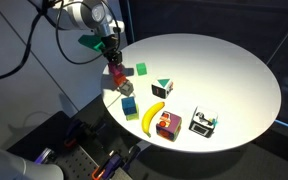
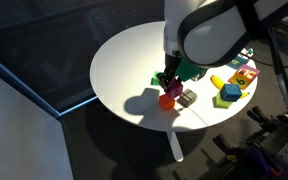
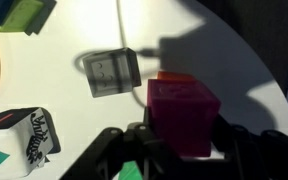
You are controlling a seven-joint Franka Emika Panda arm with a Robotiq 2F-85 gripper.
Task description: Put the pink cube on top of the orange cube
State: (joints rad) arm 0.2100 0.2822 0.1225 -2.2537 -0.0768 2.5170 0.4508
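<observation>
wrist view shows jaws gripping pink cube (image 3: 184, 115)

Bright light from above washes the white tabletop (image 1: 234, 70) close to glare in both exterior views; the surroundings lie dark. Hard shadows fall across it. In the wrist view the close pink cube (image 3: 182, 115) looks soft and blurred.

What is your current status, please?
Gripper shut on pink cube. Cube held over orange cube, contact unclear. Pale block beside, not in the way.
</observation>
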